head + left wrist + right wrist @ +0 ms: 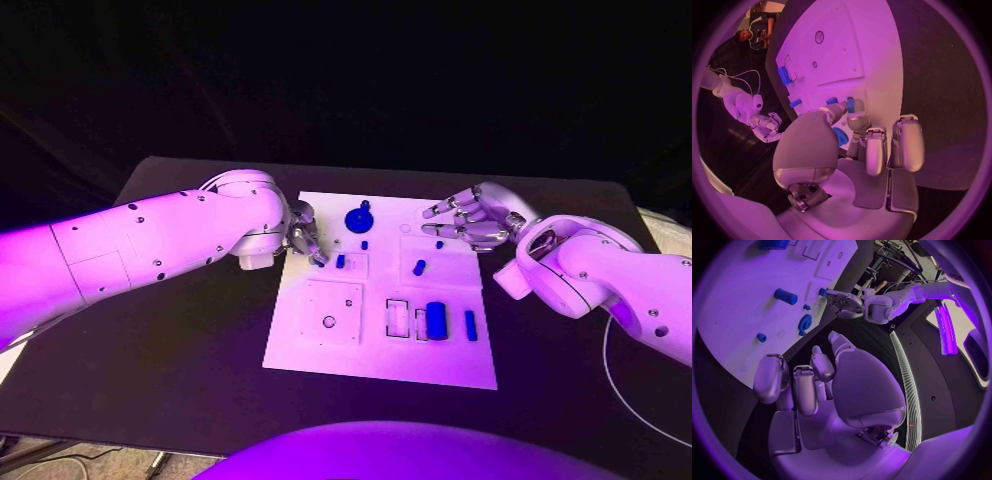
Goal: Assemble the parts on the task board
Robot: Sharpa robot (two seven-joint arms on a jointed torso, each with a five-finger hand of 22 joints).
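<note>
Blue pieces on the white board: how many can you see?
8: a round one at the far edge, small ones at and, two long ones nearer. The hands may hide others.

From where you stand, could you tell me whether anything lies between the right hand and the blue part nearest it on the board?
Nothing visible does. The right hand hovers open at the board's far right edge, and only bare white surface separates it from the blue part.

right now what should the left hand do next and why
Probably open the left hand and let go of the small blue peg. Its fingertips sit right at that peg on the task board, while the right hand hovers open over the far edge.
</note>
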